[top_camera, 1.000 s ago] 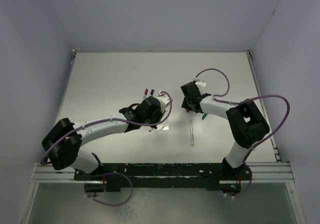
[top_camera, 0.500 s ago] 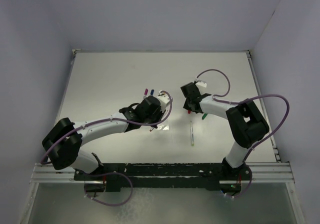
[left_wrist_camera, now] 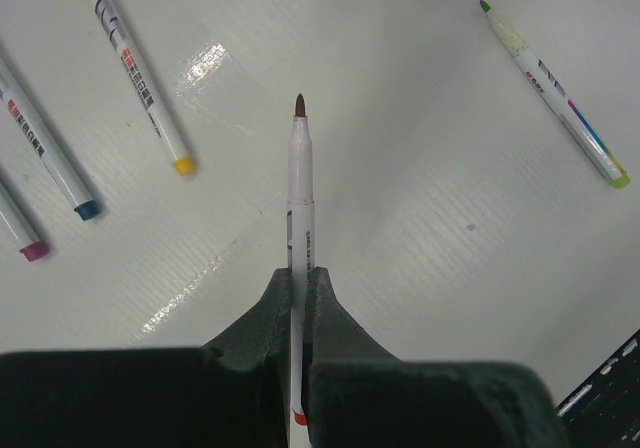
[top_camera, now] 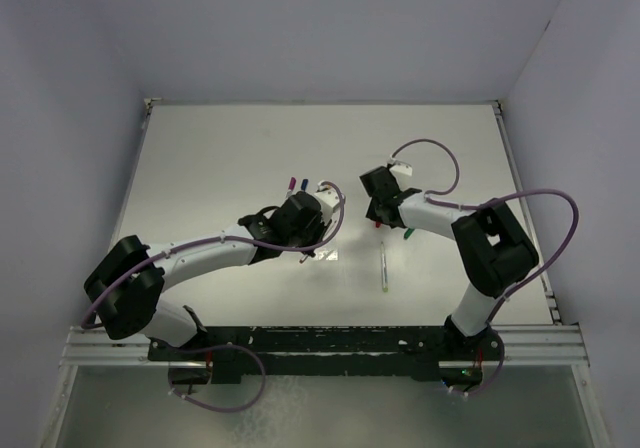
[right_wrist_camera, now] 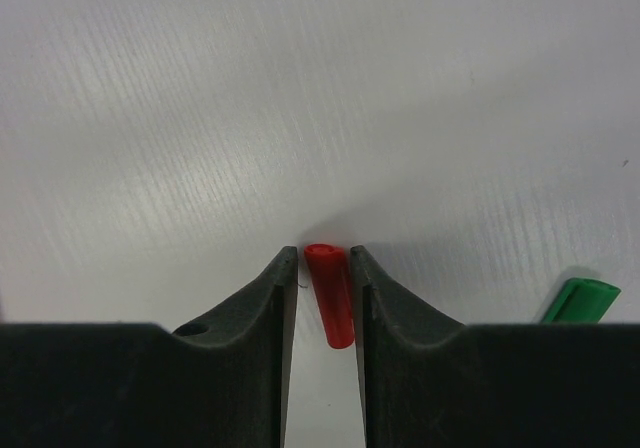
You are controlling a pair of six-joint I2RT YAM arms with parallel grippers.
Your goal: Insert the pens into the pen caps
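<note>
White worktop (top_camera: 220, 158) carries everything, and both my arms reach out over its middle. My left gripper (left_wrist_camera: 298, 278) hangs just left of centre, jaws clamped tight on a pen (left_wrist_camera: 300, 178) that sticks straight out ahead of the fingers, dark tip bare and clear of the surface. My right gripper (right_wrist_camera: 325, 268) sits right of centre, nearer the right edge, jaws narrow and close against both sides of the red cap (right_wrist_camera: 330, 293).

Loose pens lie flat around my left gripper. A green-tipped pen (left_wrist_camera: 555, 96) lies towards the near edge, between my two arms. On the far side of the gripper, a yellow-ended pen (left_wrist_camera: 135, 73), a blue-ended pen (left_wrist_camera: 45, 158) and a purple-ended pen (left_wrist_camera: 18, 230) lie side by side, apart from each other. A green cap (right_wrist_camera: 577, 301) lies near my right fingers, apart from the red one.
</note>
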